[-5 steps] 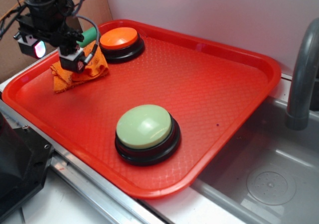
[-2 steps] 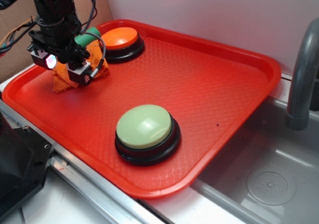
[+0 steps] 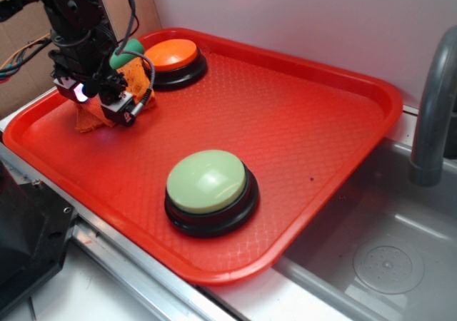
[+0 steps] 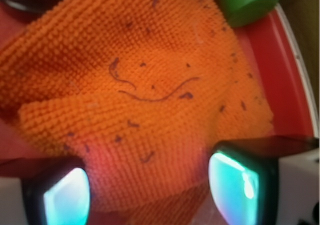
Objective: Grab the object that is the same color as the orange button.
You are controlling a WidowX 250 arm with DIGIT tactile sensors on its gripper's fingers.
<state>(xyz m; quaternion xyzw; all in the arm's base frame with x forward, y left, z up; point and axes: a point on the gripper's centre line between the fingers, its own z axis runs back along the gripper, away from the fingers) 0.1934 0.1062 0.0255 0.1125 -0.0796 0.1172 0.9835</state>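
The orange cloth rag (image 3: 89, 119) lies at the tray's far left corner and fills the wrist view (image 4: 145, 95), its weave flecked with dark lint. My gripper (image 3: 107, 103) has come down right on top of it. In the wrist view the gripper (image 4: 150, 195) is open, one pad on each side of the rag's near edge, with cloth between them. The orange button (image 3: 170, 55) on its black base stands just right of the rag. A green cylinder (image 3: 127, 52) pokes out behind the gripper and shows at the upper right of the wrist view (image 4: 245, 2).
A pale green domed button (image 3: 208, 182) stands near the front of the red tray (image 3: 314, 143). The tray's raised rim runs close to the rag on the left. Right of the tray are a grey sink basin (image 3: 385, 257) and a faucet pipe (image 3: 432, 114).
The gripper has dropped lower onto the rag and shifted slightly forward-right, now covering more of the cloth. The rag, buttons and cylinder have stayed put.
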